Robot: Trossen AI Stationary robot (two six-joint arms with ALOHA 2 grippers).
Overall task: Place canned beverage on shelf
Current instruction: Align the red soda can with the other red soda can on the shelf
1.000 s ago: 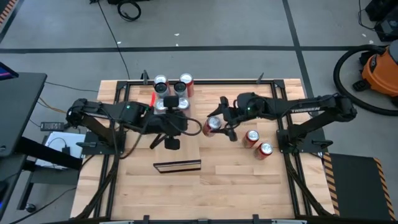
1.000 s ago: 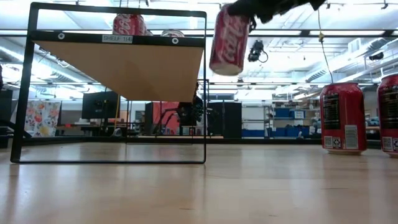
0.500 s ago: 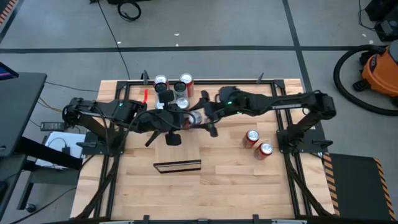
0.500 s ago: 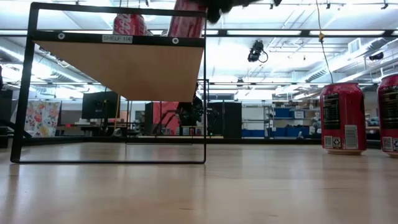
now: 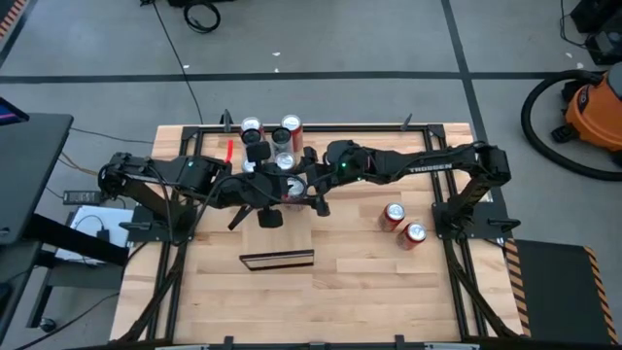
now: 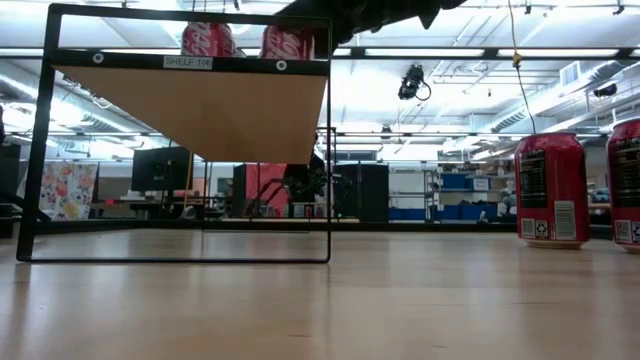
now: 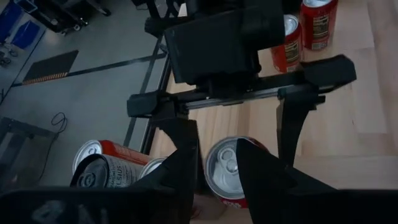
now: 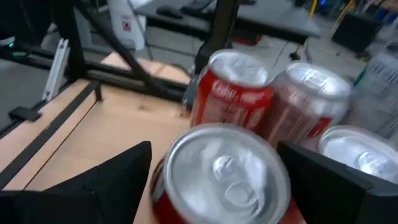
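**Withdrawal past a crowded shelf is the risk**

The canned beverage (image 6: 287, 42) stands upright on the shelf (image 6: 190, 105), close to its right-hand end in the low view, just beside another red can (image 6: 208, 40). The right gripper (image 5: 304, 191) reaches in over the shelf with its claw spread wide. In the right wrist view a dark finger (image 8: 115, 180) shows on either side of the can, with clear space between the left finger and the can wall but the right finger right up against it, so the can appears released and resting on its own base.

The main hazard, by judgement, is the retreat. The can sits near the shelf's end, so a finger that brushes it on the way out could push it off the edge or tip it. A straight lift, or a pull back along the line of the fingers, seems the safer path. Any sideways sweep would drag one finger into the can.

The second hazard is crowding. Other cans stand close behind the placed one: a red one (image 8: 233, 93), a paler one (image 8: 311, 106) and a silver one (image 8: 354, 149). A knock to the new can could pass along the row.

The left gripper (image 7: 219, 163) hovers over the same spot, facing the right one. The two arms are near each other, so a careless move by either could bring them into contact above the cans.
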